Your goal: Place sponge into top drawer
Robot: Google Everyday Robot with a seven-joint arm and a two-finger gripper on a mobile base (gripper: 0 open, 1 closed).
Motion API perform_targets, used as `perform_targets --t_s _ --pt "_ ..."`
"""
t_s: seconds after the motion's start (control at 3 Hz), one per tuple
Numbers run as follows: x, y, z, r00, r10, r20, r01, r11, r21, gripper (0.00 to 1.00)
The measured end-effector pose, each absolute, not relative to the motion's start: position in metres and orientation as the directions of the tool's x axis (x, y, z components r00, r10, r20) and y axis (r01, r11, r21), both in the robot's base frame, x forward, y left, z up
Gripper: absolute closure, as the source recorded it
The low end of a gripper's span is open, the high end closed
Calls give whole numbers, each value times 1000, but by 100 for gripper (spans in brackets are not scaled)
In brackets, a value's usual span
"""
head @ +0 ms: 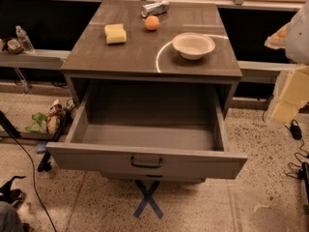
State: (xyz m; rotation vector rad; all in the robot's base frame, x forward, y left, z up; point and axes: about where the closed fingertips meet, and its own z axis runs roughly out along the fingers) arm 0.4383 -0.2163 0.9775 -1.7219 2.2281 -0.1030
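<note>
The bench is a grey cabinet. Its top drawer is pulled well out below the front edge, and what shows of its inside holds nothing; the dark handle sits at the middle of the front panel. The hand hangs off the bench's right side, past the front right corner and well apart from everything on top. It carries nothing that can be seen, and I cannot tell whether it is open or closed. The white bowl stands on the right half of the top, near the right edge. The sponge lies on the left half, toward the back left corner, not yet touched. A crushed can lies at the back edge, and the orange ball is just in front of it, to the right of the sponge. By my reading the opening is done. Reaching across, gripping the sponge, carrying it forward over the front edge and dropping it in the drawer are all left.
</note>
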Motion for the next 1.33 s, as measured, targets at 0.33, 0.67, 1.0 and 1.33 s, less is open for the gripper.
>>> perform_targets --t_s 0.33,0.67,1.0,1.33 --pt "440 -216 978 -227 -949 -219 -927 280 -252 0" --pt "460 -211 980 -284 -903 -321 -895 370 -250 0" --pt "508 -190 988 -295 -835 -465 -855 448 -261 0" --pt "561 -163 998 -293 -744 -601 -806 530 -262 0"
